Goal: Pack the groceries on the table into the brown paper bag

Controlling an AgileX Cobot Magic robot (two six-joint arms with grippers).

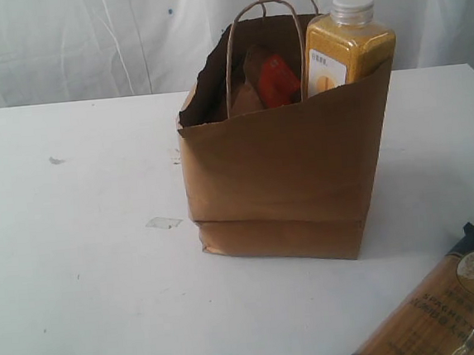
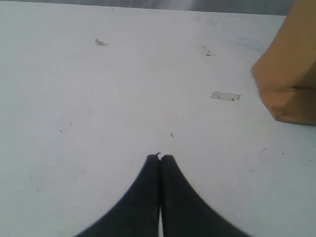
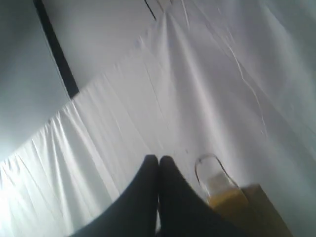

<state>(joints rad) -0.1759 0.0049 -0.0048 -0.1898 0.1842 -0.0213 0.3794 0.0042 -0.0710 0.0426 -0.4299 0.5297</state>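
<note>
Table (image 1: 80,282): large white top with a few scuffs, carries everything in the exterior view.

Backdrop: white wrinkled curtain (image 1: 59,43) behind the table's far edge.

Brown paper bag (image 1: 279,182): upright near the table's middle, open at the top with a ragged rim. The near twisted handle loop (image 1: 261,26) stands up. The bottom band is creased.

Spaghetti packet (image 1: 444,309): out of the bag, lying flat on the table to the bag's front right. It is apart from the bag and partly cut off by the frame corner. It has a clear wrap, a dark end and a round gold emblem.

Yellow white-capped bottle (image 1: 348,47): inside the bag, upright against its right side. Cap and shoulders stick out above the rim, white label facing the camera.

Brown pouch with orange-red label (image 1: 274,79): inside the bag, left of the bottle. It is tilted and only its top shows behind the handle loop. Anything deeper in the bag is hidden.

Left gripper (image 2: 160,159): dark fingers pressed together, nothing between them. It sits over bare table, with a bag corner at the edge of its view.

Right gripper (image 3: 158,160): fingers also pressed together and empty. It aims at the curtain, with the bag's rim, handle and bottle cap just beside it in its view.

Tape scrap (image 1: 164,223): small clear piece stuck flat on the table left of the bag.

Scuff mark (image 1: 56,160): tiny, far left of the table.
</note>
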